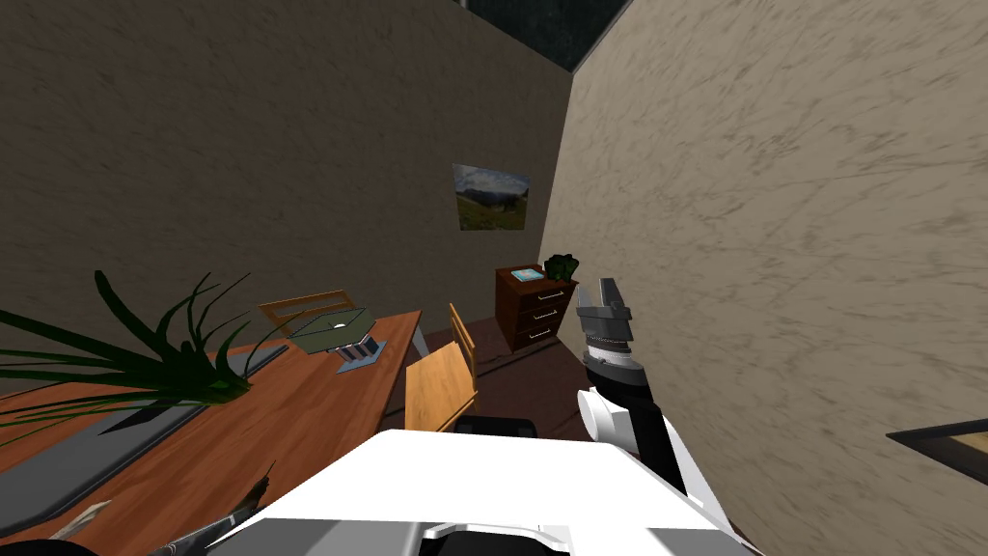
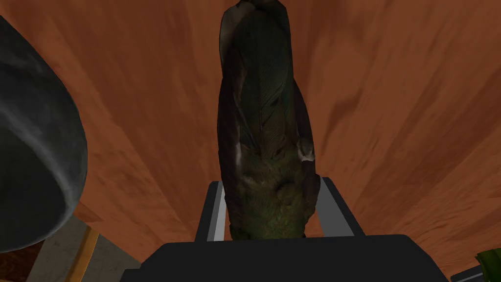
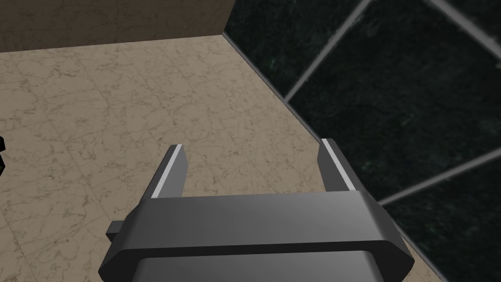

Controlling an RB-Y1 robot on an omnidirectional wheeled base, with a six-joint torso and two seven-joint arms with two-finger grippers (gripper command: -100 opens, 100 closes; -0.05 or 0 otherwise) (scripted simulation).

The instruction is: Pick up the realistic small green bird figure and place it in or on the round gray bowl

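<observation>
Green bird figure (image 2: 264, 147) is clamped between the left gripper's (image 2: 271, 182) fingers, wooden table (image 2: 391, 98) behind it and gray bowl (image 2: 63, 147) nearby; gripped at one end, it may pivot or slip in transit, while the right gripper (image 3: 252, 144) hangs with fingers apart.

From where I stand, the right gripper (image 3: 252, 145) is a broad dark grey box with bevelled corners and a soft sheen across its flat face; a small dark stub juts from one side. Its two fingers (image 3: 169, 169) are thin blades, light grey along the inner face and darker grey on the outside. Behind it the right arm (image 1: 627, 405) shows a ribbed mid-grey wrist, then a black collar, a round white joint cap, and a black forearm edged with white casing. The left gripper (image 2: 272, 182) has a plain black box body and the same slim blades with pale grey edges.
</observation>
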